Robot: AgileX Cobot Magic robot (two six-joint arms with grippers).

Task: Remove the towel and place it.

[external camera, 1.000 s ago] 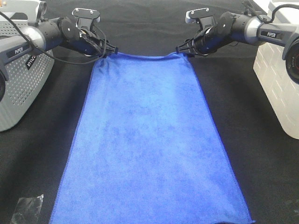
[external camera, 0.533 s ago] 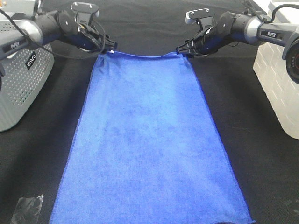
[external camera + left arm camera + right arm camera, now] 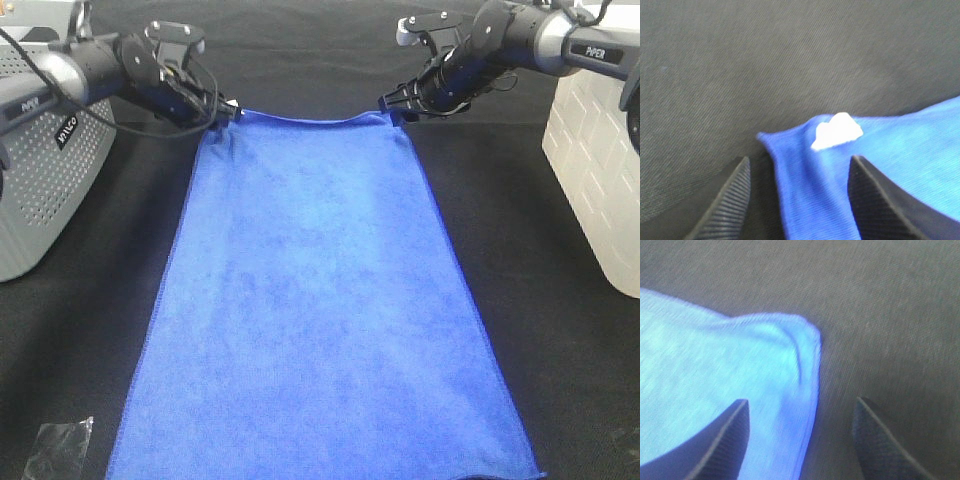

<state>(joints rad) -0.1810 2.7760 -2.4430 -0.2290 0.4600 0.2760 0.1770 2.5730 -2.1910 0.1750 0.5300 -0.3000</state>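
The royal-blue towel (image 3: 320, 300) lies flat on the black table, running from the far middle to the front edge. My left gripper (image 3: 232, 110) is at its far left corner. In the left wrist view the gripper (image 3: 800, 170) is open, and the towel corner (image 3: 805, 190) with its white tag (image 3: 837, 131) lies loose between the fingers. My right gripper (image 3: 392, 104) is at the far right corner. In the right wrist view it (image 3: 800, 412) is open, with the towel corner (image 3: 715, 370) lying between and ahead of the fingers, not pinched.
A grey perforated basket (image 3: 40, 170) stands at the left edge. A white brick-patterned container (image 3: 600, 190) stands at the right edge. A scrap of clear plastic (image 3: 58, 445) lies at the front left on the black cloth (image 3: 90, 300).
The left gripper is still open at the far left corner and has shifted slightly forward and left, toward the front edge. The right gripper is also still open at its corner and the arm has risen a little. The towel's far edge now rests flat.
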